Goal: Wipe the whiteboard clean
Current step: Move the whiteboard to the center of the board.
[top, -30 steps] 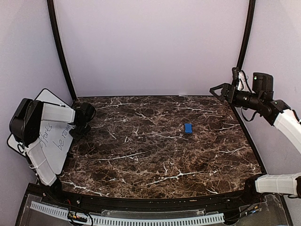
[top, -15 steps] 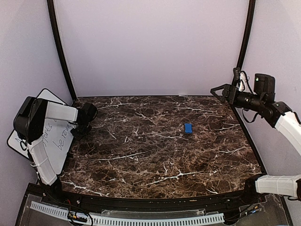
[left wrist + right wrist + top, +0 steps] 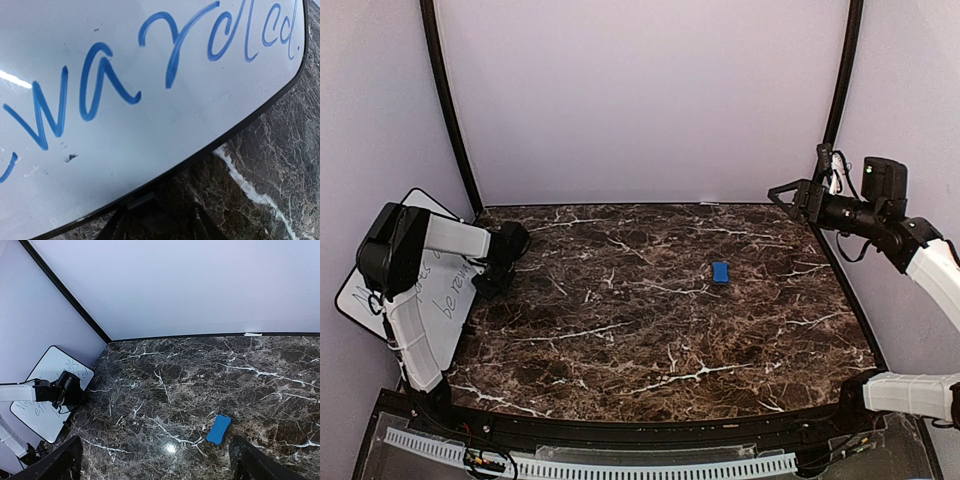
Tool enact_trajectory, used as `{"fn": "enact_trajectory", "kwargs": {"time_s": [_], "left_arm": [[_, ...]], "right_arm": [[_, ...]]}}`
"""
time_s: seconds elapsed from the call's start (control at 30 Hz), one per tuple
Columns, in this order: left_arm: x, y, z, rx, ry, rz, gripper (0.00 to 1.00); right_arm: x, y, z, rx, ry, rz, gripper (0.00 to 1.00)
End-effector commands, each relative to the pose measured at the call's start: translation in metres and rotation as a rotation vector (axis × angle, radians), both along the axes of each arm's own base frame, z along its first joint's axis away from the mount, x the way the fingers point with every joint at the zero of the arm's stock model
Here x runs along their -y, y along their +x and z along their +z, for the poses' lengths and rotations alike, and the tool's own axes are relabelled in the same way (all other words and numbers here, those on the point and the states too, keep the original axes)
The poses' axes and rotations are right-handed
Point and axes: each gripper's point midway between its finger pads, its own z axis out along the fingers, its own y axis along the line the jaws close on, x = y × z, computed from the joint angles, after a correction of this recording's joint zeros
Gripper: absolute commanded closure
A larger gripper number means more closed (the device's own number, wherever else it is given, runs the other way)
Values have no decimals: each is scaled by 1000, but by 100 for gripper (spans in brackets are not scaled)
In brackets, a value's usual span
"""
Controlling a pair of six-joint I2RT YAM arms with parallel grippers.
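left arm has crept right since a second ago: elbow and forearm are closer to the bench's left edge, and the left gripper point(image 3: 492, 278) has nudged inward a little. right arm also slid slightly toward the right edge. eraser hasn't moved, and the board looks unchanged.

left gripper: sits at the right rim of the whiteboard point(image 3: 460, 300), by the left edge of the bench near the far-left corner. my left wrist cam is nearly filled by the board face. only dark bits of finger show at the bottom of the frame, under the black rim, so i can't tell the jaw gap or whether i'm gripping the rim.

the whiteboard lies mostly out past the left edge of the bench, with its right rim reaching over the marble bench top point(image 3: 640, 330). it still carries blue handwriting point(image 3: 173, 62) across its face.

right gripper point(image 3: 778, 195): up in the air over the far-right corner, fingers spread wide, nothing between them, aimed in across the bench.

blue eraser point(image 3: 720, 271): flat on the marble, right of centre toward the far edge, well apart from both grippers and from the board.
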Motion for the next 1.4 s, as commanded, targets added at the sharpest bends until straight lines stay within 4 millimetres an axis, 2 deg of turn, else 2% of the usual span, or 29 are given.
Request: {"fn": "enact_trajectory", "kwargs": {"time_s": [0.0,0.33,0.6,0.7,0.93,1.1,1.37], "left_arm": [[-3,-2,3,-10,34,16,61],[-6,-2,-2,-21,52,29,71],[-1,0,-9,-34,32,7,86],[0,1,-12,-39,26,1,98],[8,3,-17,-42,0,-25,100],[37,9,-21,-40,-19,-96,100],[103,15,-35,-59,-79,-237,100]], "right_arm": [[-4,-2,11,56,14,21,1],[-5,-3,12,62,20,24,1],[-11,-2,16,63,45,57,1],[-12,-2,19,69,50,60,1],[-13,0,17,62,54,65,1],[-14,0,19,65,62,71,1],[-14,-1,23,72,64,70,1]]}}
